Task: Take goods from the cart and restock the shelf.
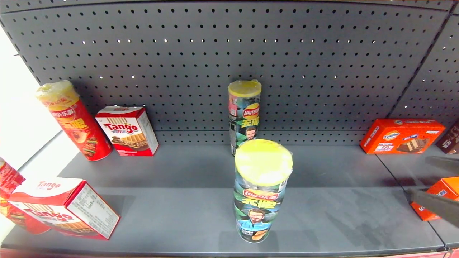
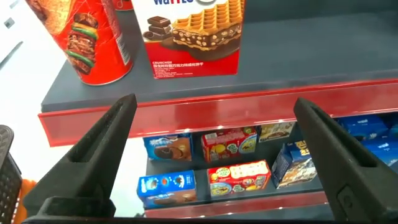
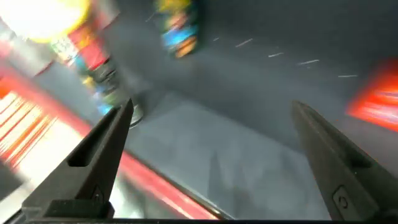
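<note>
1. The tall chip can [image 1: 263, 190] stands up straight on the shelf [image 1: 172, 172], close to the front. A twin can [image 1: 244, 114] stands right behind it.
2. The right gripper [image 3: 211, 107] is spread wide and holds nothing. It hangs over the shelf, by the orange boxes at the far right.
3. The left gripper [image 2: 214, 101] is spread wide and empty too. It sits low in front of the shelf's red edge [image 2: 186, 115], below a red can [image 2: 93, 43] and a wafer box [image 2: 193, 37].
4. I think a bump from the right gripper could tip the tall chip can. Then it could roll off the front.
5. If the left gripper goes straight up, it may hit the red edge.
</note>
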